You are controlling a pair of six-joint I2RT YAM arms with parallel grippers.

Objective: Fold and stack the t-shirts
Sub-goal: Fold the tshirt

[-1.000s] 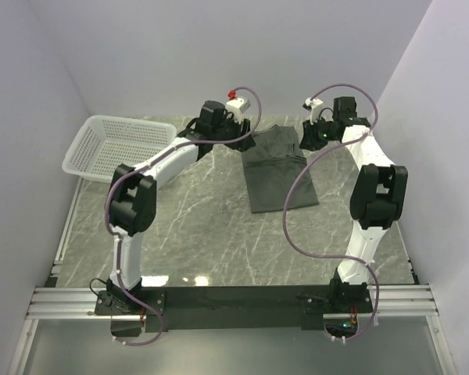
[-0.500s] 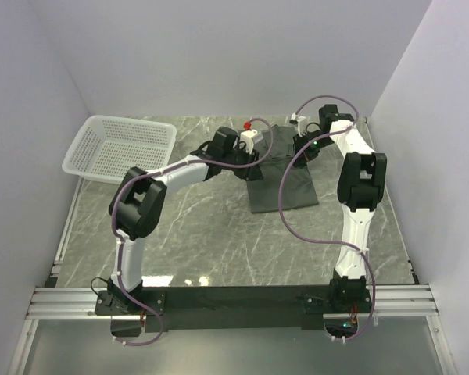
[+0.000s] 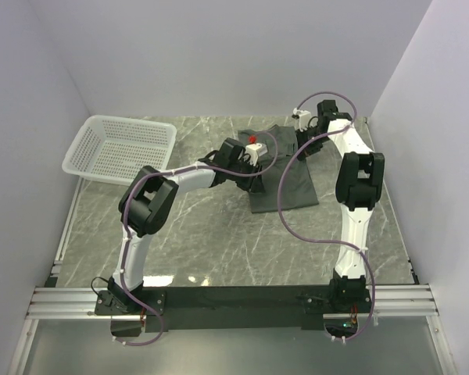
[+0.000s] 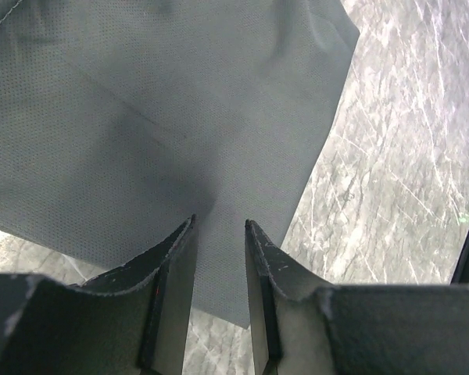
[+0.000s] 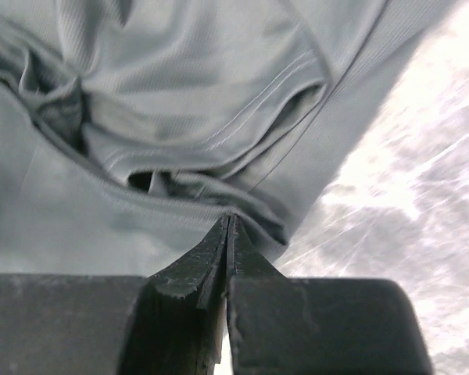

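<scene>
On our table (image 3: 203,234) the t-shirt (image 3: 297,191) lay just right of centre, narrowed lengthwise yet bunched at the top; we judged cross-folding and stacking remained. Our right gripper (image 5: 228,219) pinched a fold; our left gripper (image 4: 219,223) hovered over the cloth, slightly parted.

The left arm (image 3: 195,173) covers part of the dark grey-green cotton t-shirt (image 3: 293,183); the marble desk (image 5: 422,195) is blurred bright.
</scene>
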